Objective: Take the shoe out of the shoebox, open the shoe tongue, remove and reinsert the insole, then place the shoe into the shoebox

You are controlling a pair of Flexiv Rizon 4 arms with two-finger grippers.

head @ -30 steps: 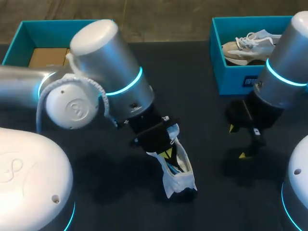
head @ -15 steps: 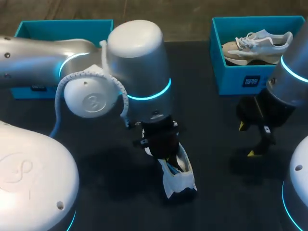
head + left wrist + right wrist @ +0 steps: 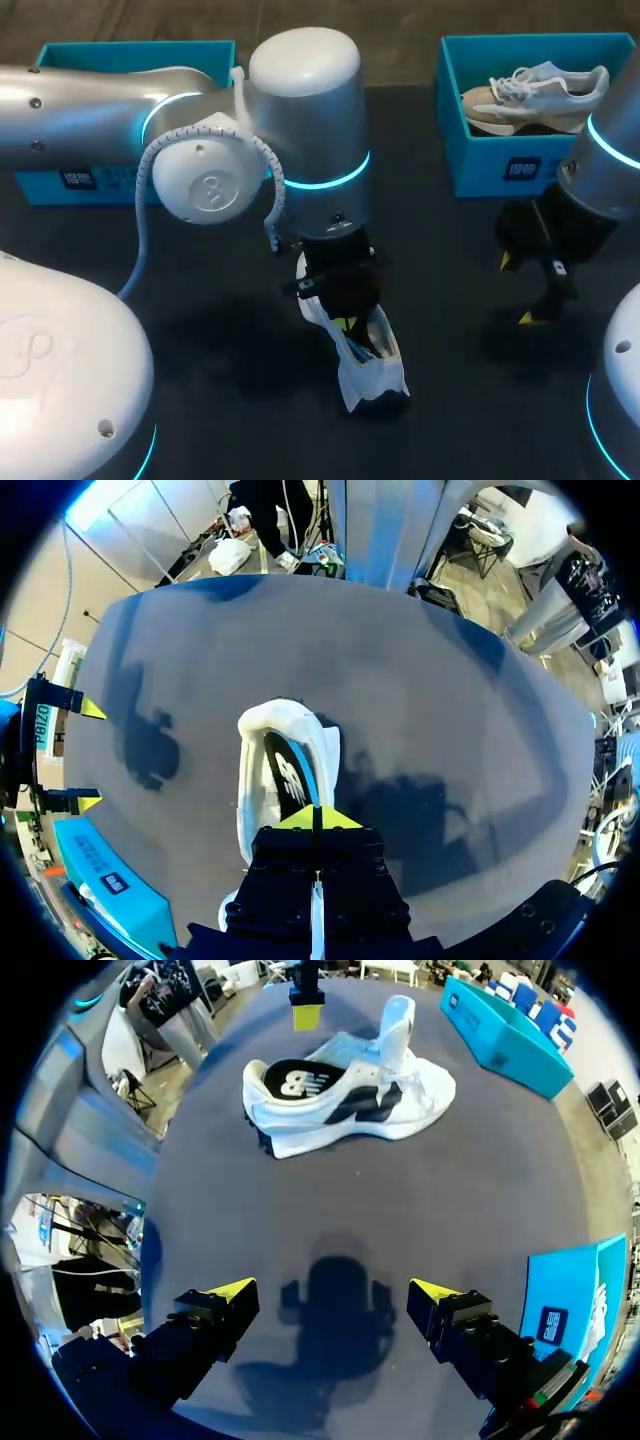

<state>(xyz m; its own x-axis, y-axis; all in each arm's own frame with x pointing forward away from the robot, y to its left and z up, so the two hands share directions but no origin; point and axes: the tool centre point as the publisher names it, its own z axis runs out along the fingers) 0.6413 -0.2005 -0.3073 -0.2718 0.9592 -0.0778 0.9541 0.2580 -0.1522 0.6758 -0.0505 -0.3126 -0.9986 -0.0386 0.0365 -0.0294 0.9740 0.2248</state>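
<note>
Far left: an open teal shoebox (image 3: 135, 50) stands on the tabletop (image 3: 440, 250), well apart from the work.

Left of centre: the left arm comes in over the tabletop and its left claw (image 3: 313, 818) hangs directly above the shoe's opening. Its fingers are drawn together, yellow tips meeting. Whether they pinch the edge of anything cannot be made out.

Centre, near side: the shoe (image 3: 340, 1100) is out of its box and rests on its sole on the tabletop. It is white with dark side panels. The tongue (image 3: 397, 1025) stands upright, leaving the opening exposed. The dark insole (image 3: 283, 780), with a pale mark on its heel, appears seated inside.

Assessment: removal from the box and opening of the tongue look complete, and the insole step is in hand. The next move calls for a grip on the insole's edge and a lift clear of the collar. The shoe is unrestrained and may need steadying.

Right: the right claw (image 3: 333, 1295) hovers over bare tabletop, fingers spread wide and holding nothing, well apart from the shoe.

Far right: a second teal shoebox (image 3: 500, 160) holds another pale shoe (image 3: 530, 95).
</note>
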